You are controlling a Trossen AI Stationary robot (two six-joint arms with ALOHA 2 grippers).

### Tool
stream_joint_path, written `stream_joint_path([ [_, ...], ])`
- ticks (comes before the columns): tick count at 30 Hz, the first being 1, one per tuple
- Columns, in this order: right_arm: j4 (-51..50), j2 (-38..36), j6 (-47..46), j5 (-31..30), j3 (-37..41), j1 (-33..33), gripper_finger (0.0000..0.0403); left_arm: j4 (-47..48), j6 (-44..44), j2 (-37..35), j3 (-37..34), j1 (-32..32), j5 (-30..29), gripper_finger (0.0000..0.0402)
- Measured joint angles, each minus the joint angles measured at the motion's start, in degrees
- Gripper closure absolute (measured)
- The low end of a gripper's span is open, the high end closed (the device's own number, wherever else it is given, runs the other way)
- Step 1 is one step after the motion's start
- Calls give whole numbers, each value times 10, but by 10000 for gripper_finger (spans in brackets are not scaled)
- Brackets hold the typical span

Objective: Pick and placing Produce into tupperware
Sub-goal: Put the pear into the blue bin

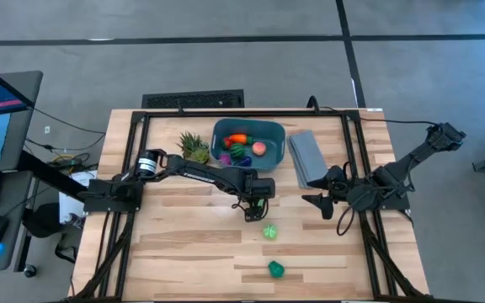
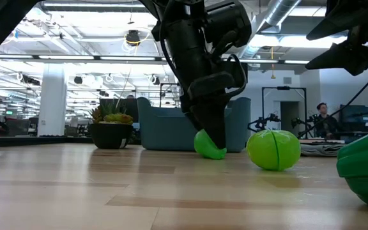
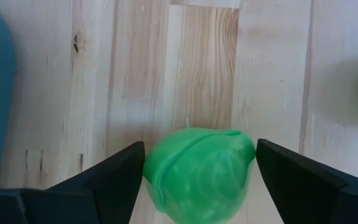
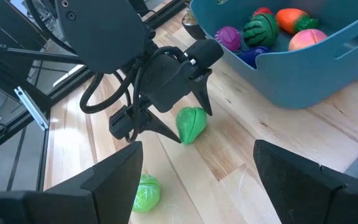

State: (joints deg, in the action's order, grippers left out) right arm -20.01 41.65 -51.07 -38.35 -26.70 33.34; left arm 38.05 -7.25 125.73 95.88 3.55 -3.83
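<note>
I see the teal-blue tupperware point(image 1: 269, 130) sitting toward the far edge of the wooden table point(image 1: 183, 244), near the middle. Inside it I can count six toy pieces: an orange carrot point(image 1: 237, 139), a small red piece, a striped watermelon point(image 1: 239, 151), a pink peach point(image 1: 259, 148), a purple eggplant point(image 4: 229, 36) and a dark blue piece I cannot identify. Three green produce pieces lie loose on the table, nearer than the tub. The first, a green ball with a pointed end point(image 3: 197, 174), rests on the wood between the fingers point(image 3: 114, 177) of my left gripper point(image 1: 252, 210); the fingers are spread to either side of it, one very close to its surface and the other showing a gap, and I cannot tell whether either is touching it. The second, a lighter green round ball point(image 1: 269, 231), lies just beside that gripper, to its right and nearer. The third, a darker green piece point(image 1: 275, 268), lies nearer still, close to the table's near edge. One spiky potted plant point(image 1: 194, 146) stands just left of the tub, and one folded grey cloth lies just right of it. My right gripper point(image 1: 317, 203) hangs over the right side of the table, apart from all the produce, fingers spread and holding nothing.
</note>
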Motion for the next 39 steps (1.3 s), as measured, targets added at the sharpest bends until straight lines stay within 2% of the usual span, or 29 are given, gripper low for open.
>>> stream_joint_path([
  [20,0,0,0,0,0,0,74,6,-1,-2,0,0,-1,150],
  [33,0,0,0,0,0,0,74,15,-18,-2,0,0,-15,153],
  [39,0,0,0,0,0,0,74,19,-29,-5,0,1,-1,154],
])
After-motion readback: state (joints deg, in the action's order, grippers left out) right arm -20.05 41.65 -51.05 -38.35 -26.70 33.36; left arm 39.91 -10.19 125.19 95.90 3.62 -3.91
